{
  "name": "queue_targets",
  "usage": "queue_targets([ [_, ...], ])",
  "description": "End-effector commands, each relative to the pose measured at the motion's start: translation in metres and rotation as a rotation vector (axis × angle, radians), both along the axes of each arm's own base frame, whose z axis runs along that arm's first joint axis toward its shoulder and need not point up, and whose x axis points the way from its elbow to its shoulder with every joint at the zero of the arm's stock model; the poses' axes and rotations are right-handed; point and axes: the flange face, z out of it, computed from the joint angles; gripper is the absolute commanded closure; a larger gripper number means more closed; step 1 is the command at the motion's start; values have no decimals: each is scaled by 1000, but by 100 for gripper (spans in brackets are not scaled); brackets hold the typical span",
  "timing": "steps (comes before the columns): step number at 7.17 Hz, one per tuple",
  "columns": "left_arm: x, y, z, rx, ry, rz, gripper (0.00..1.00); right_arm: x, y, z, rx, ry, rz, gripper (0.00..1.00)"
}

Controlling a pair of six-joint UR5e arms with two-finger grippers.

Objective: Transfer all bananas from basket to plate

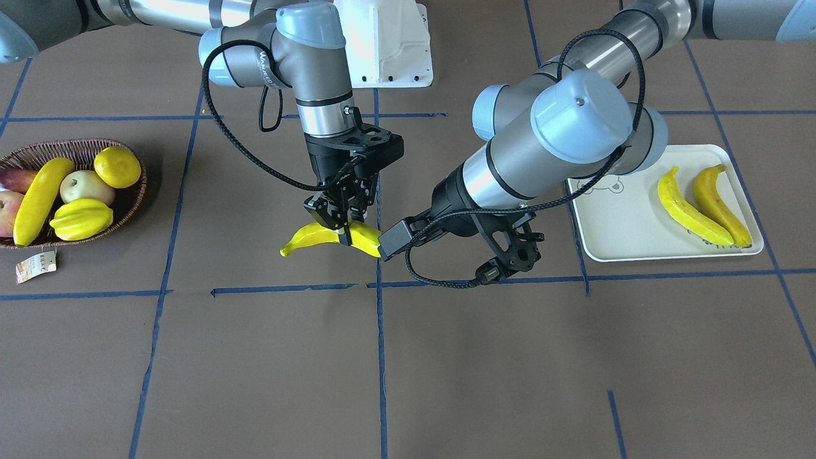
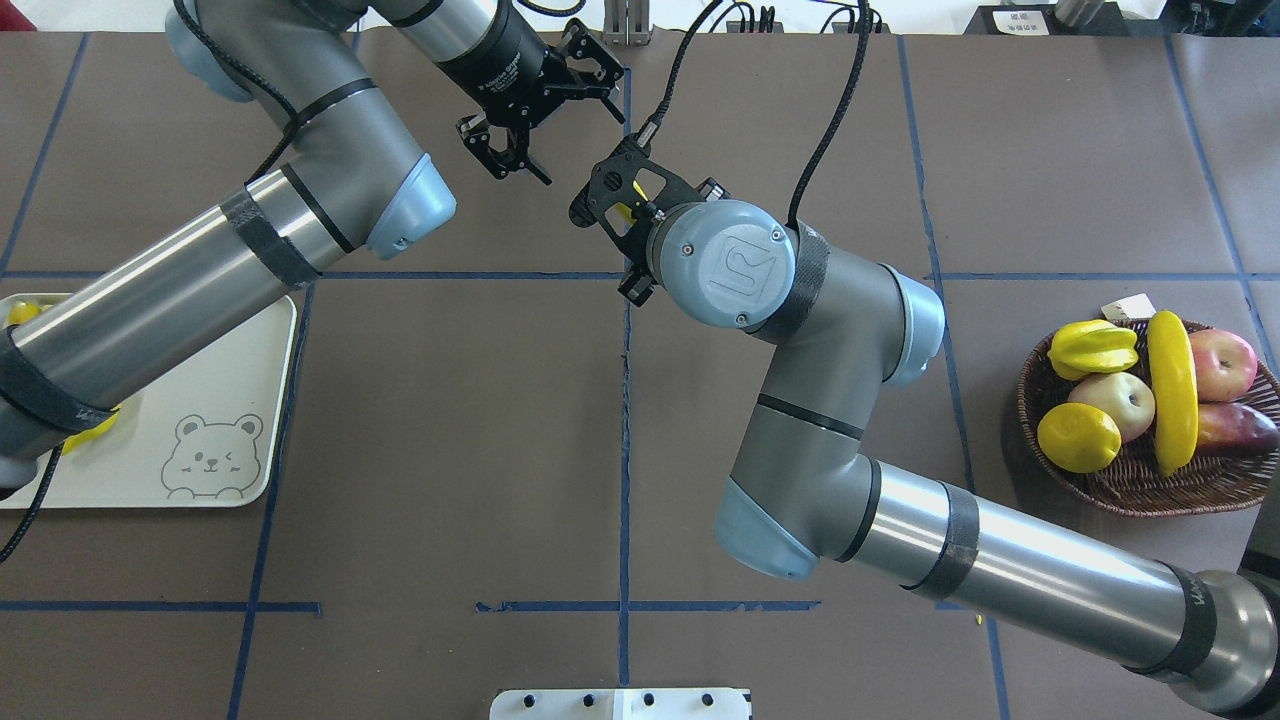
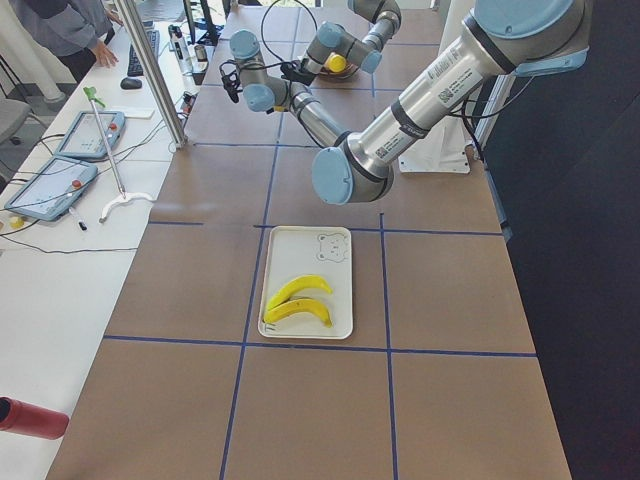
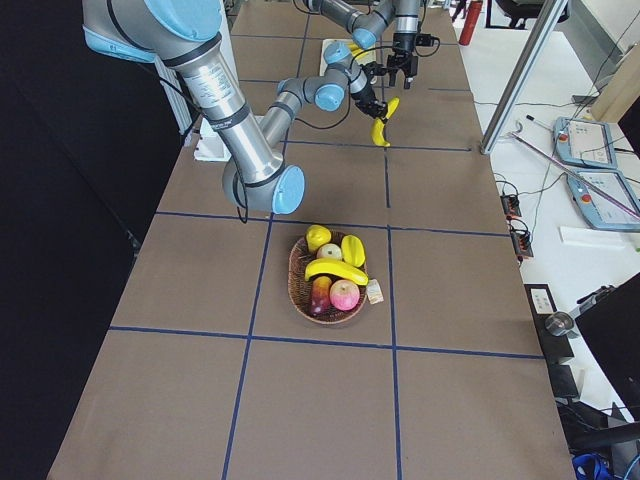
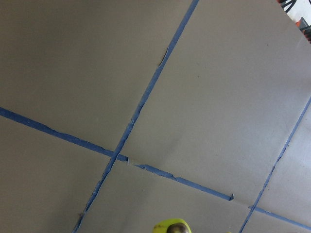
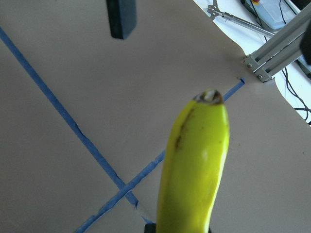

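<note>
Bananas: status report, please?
Right gripper shut on banana; left gripper open. Two bananas on plate, one in basket. Left arm between banana and plate.

We are seeing the right gripper clamping a banana, the left gripper beside it with fingers spread, two bananas lying on the plate, another banana in the basket.

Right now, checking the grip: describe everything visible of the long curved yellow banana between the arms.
The long curved bright-yellow banana looks glossy, plastic-like, with a dark tip and a brown streak. The right gripper is shut on its middle from above, holding it roughly level over the brown table. The open left gripper hangs beside one end, apart from it.
</note>
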Motion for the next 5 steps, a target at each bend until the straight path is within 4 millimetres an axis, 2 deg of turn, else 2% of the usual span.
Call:
queue_targets([
  [1, 9, -2, 11, 54, -16, 33, 1, -6, 7, -1, 33, 25, -9, 70],
  [4, 30, 13, 13, 51, -19, 69, 2, -6, 8, -2, 44, 31, -16, 70],
  [5, 39, 19, 13, 47, -19, 80, 10, -6, 7, -2, 45, 29, -14, 70],
])
